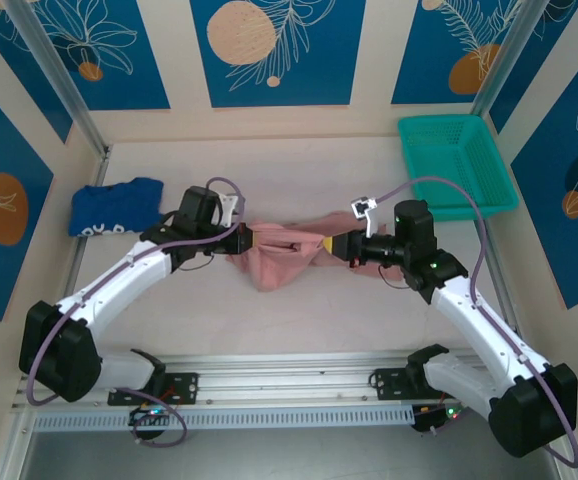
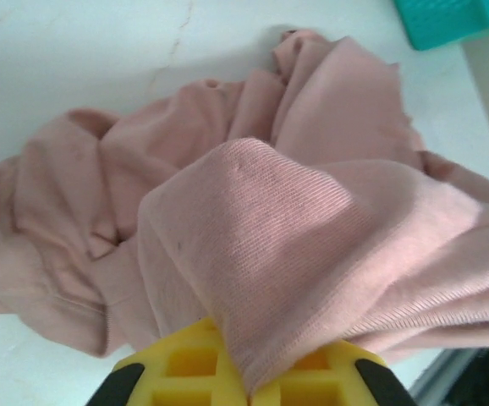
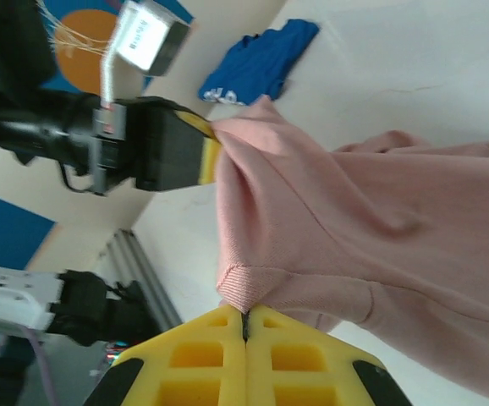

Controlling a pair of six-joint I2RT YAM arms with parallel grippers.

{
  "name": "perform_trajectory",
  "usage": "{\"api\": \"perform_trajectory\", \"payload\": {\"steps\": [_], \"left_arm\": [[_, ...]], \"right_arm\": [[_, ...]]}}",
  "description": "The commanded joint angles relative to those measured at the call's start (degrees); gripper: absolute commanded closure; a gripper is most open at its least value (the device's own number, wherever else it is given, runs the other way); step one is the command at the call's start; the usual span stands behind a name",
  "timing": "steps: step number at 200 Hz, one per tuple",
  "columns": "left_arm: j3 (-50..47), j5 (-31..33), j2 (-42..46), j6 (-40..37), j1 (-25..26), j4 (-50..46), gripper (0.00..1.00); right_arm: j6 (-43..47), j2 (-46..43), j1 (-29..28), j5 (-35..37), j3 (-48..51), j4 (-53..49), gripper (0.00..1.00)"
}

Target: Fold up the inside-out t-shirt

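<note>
Dusty-pink t-shirt point(image 1: 281, 258), bunched and creased, slung between left claw point(image 1: 248, 240) and right claw point(image 1: 329, 245); both are clamped tight on its fabric.

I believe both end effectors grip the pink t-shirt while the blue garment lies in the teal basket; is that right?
No: the blue garment lies on the table, outside the teal basket, per the top external view. The left end effector and right end effector do grip the pink t-shirt.

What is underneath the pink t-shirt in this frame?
Pale table shows around the pink t-shirt, pinched at opposite ends by the left fingers and right fingers. Beneath its bunched middle, fabric covers everything; nothing pokes out at the edges.
</note>
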State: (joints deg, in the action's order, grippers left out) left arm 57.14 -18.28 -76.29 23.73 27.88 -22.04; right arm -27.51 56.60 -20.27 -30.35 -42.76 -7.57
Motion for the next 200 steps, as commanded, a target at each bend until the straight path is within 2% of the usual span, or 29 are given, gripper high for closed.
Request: {"api": "perform_trajectory", "payload": {"steps": [1, 10, 23, 50, 80, 97, 115, 126, 141, 175, 200], "left_arm": [[1.2, 2.8, -1.9, -3.9, -0.1, -2.3, 0.79], [1.0, 2.1, -1.7, -4.5, 0.5, -1.7, 0.68], [0.8, 2.7, -0.5, -5.7, 1.5, -1.2, 0.57], [-1.3, 6.7, 4.6, -7.7, 4.3, 0.8, 0.46], [-2.4, 3.5, 8.4, -11.0, 11.2, 3.4, 0.44], [-1.5, -0.7, 7.9, -12.4, 15.3, 4.0, 0.48], [0.0, -6.2, 6.0, -12.1, 17.7, 4.9, 0.54], [1.1, -7.3, 4.2, -11.5, 18.8, 5.4, 0.55], [2.1, -7.1, 1.9, -10.6, 19.0, 5.4, 0.55], [5.5, -1.6, -2.2, -10.7, 18.7, 4.1, 0.5], [8.1, -0.9, -5.2, -11.1, 17.9, 3.3, 0.5]], "right_arm": [[-8.0, 2.4, -0.1, -8.9, 1.5, 9.7, 1.0], [-9.5, 3.4, -0.4, -8.8, 2.0, 11.7, 1.0], [-11.0, 4.6, -0.8, -8.4, 2.3, 12.9, 1.0], [-12.0, 6.3, -1.4, -7.2, 2.4, 13.2, 1.0], [-12.3, 7.2, -1.5, -6.4, 2.1, 12.9, 1.0], [-12.0, 7.4, -1.5, -5.8, 1.9, 12.3, 1.0], [-11.9, 7.5, -1.5, -5.4, 1.7, 11.7, 1.0], [-11.8, 7.4, -1.5, -5.2, 1.6, 11.7, 1.0], [-11.8, 7.3, -1.4, -5.0, 1.6, 11.4, 1.0], [-11.5, 7.2, -1.3, -4.9, 1.5, 10.9, 1.0], [-11.3, 7.0, -1.2, -4.9, 1.3, 10.7, 1.0]]}}
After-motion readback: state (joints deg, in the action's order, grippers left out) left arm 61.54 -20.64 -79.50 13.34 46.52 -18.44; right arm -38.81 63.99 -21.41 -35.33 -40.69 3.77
